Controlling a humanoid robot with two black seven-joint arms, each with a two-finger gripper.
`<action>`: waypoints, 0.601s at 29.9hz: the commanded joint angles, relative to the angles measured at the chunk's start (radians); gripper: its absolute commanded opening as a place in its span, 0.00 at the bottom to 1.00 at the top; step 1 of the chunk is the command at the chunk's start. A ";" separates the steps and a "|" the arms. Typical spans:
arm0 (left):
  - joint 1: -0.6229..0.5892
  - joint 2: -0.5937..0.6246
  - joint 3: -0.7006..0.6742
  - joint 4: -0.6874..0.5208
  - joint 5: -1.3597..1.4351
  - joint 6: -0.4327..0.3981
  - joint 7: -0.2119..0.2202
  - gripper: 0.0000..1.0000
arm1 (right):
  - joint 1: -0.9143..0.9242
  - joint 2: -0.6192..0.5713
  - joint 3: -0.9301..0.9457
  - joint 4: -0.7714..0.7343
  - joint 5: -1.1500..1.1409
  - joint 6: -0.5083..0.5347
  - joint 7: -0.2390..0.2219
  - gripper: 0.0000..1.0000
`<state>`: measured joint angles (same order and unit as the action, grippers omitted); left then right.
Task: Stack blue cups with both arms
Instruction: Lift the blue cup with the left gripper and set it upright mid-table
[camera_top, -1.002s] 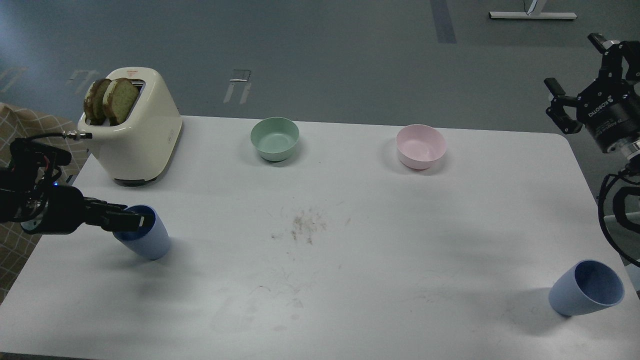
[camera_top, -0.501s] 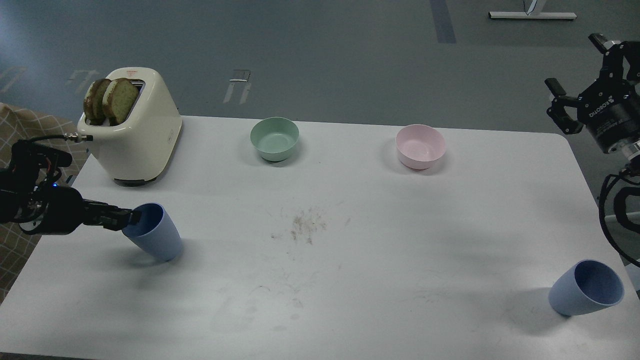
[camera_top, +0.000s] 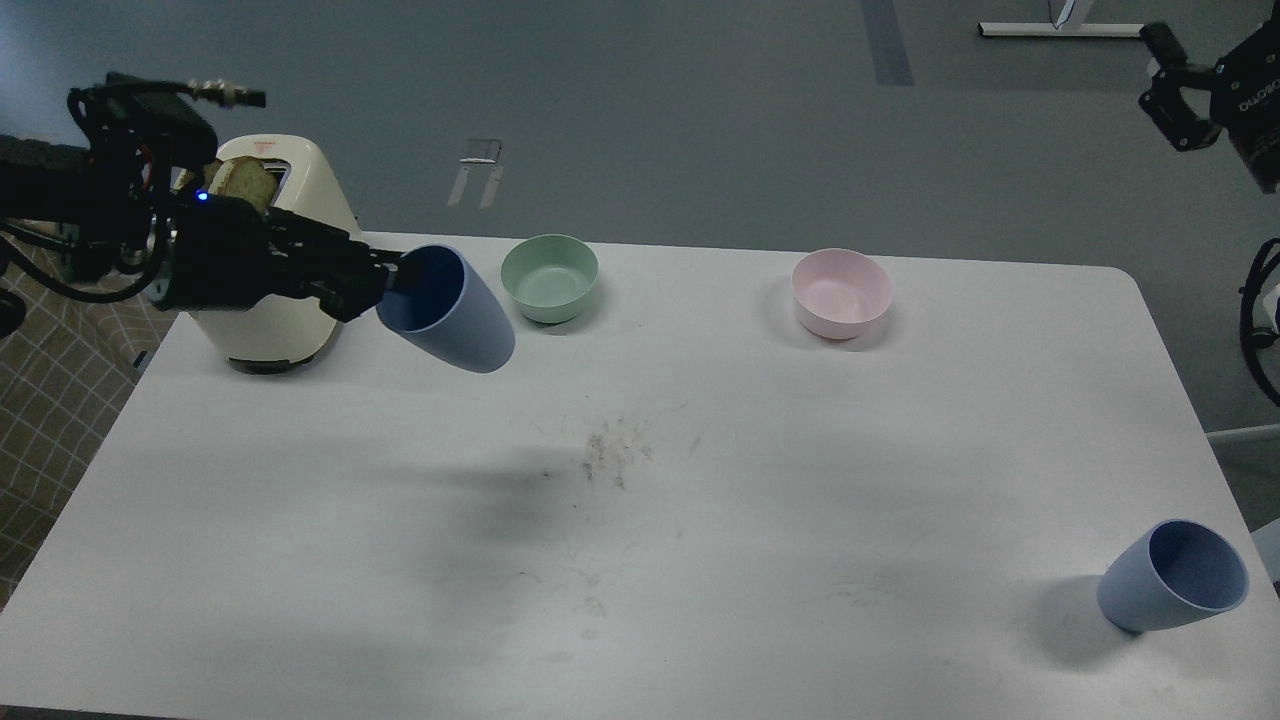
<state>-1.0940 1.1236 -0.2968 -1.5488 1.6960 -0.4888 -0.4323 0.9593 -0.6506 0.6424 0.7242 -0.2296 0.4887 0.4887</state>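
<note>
My left gripper (camera_top: 392, 283) is shut on the rim of one blue cup (camera_top: 452, 312) and holds it in the air, tilted, above the table's back left, next to the mint-green bowl (camera_top: 549, 277). The cup's mouth faces left toward the gripper. The second blue cup (camera_top: 1173, 577) stands upright on the white table (camera_top: 700, 520) at the front right corner. My right gripper (camera_top: 1180, 85) is high at the top right, off the table's edge, far from that cup; its fingers are partly out of view.
A cream toaster (camera_top: 290, 310) with bread stands at the back left, partly behind my left arm. A pink bowl (camera_top: 841, 292) sits at the back right. Smudges mark the table's middle (camera_top: 612, 452).
My left gripper has lifted the blue cup off the table and carried it up and to the right, toward the green bowl. My right arm has risen.
</note>
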 joint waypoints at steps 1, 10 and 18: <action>-0.079 -0.160 0.007 -0.001 0.004 0.000 0.058 0.00 | 0.117 0.002 -0.075 -0.002 -0.054 0.000 0.000 1.00; -0.098 -0.531 0.053 0.111 0.109 0.000 0.162 0.00 | 0.295 0.019 -0.254 -0.002 -0.066 0.000 0.000 1.00; -0.139 -0.746 0.194 0.265 0.171 0.000 0.164 0.00 | 0.312 0.019 -0.259 -0.002 -0.068 0.000 0.000 1.00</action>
<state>-1.2207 0.4393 -0.1461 -1.3271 1.8642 -0.4888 -0.2692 1.2704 -0.6320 0.3842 0.7224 -0.2975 0.4889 0.4887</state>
